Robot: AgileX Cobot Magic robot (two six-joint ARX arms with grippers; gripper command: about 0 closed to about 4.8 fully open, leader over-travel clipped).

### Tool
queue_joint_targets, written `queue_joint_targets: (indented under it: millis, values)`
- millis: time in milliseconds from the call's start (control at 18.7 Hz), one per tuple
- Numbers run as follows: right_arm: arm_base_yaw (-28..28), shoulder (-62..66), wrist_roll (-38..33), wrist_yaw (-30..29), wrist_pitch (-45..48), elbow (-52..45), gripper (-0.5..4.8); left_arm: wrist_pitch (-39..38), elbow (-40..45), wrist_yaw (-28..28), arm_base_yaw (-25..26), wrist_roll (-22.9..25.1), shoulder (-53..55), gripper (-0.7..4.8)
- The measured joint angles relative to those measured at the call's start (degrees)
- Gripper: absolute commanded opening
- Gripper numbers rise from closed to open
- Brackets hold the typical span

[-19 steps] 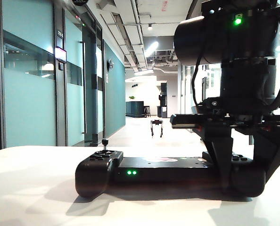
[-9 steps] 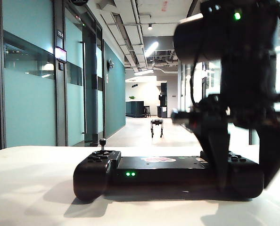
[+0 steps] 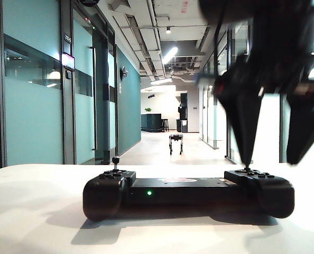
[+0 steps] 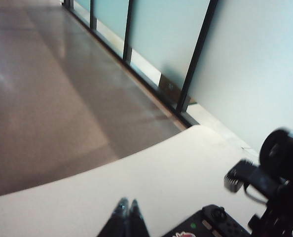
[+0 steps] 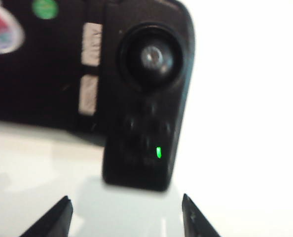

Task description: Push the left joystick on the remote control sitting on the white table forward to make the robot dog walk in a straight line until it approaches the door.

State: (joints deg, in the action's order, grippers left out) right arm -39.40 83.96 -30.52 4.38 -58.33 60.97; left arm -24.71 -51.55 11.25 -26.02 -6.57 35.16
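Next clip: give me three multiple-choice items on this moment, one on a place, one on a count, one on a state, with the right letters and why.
1. Where is the robot dog?
A. On the white table
B. Out on the corridor floor, beyond the table
C. Under the remote control

2. How many green lights show on the near face of the remote control in the exterior view?
A. One
B. Three
C. None

3. How do the right gripper's fingers stand?
A. Closed on the left joystick
B. Closed on the controller's right-hand lobe
C. Apart, holding nothing

Key:
1 B: it stands small down the hallway, past the white table.
2 A: a single dot glows.
3 C: in the right wrist view both fingers are spread over bare table, and the left joystick stands untouched.
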Motion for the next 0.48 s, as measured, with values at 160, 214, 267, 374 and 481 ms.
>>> queue_joint_targets:
  millis: [160,214,267,374,481]
  values:
    - [0.0,-5.44,0.17,0.0,-2.4,0.11,-0.01,-3.8,0.0,0.0,0.0,-0.2,-1.4,-0.05]
    - [0.0,-7.41,0.22,0.02,-3.41,0.11,-0.01,-5.44,0.0,0.0,0.0,-0.2,-1.75,-0.05]
    - [0.0,-8.7,0.81,0.0,-4.04,0.11,-0.01,-7.06,0.0,-0.39,0.0,-0.09,-2.19,-0.05]
    - [0.0,-11.47,1.53,0.37,-3.96,0.09,-0.01,-9.4,0.52,-1.38,0.0,0.5,-3.28,-0.05]
    - [-0.57,-15.8,4.72,2.49,-0.94,-0.04,-0.01,-8.48,4.33,-1.73,-0.02,0.5,-6.58,-0.05]
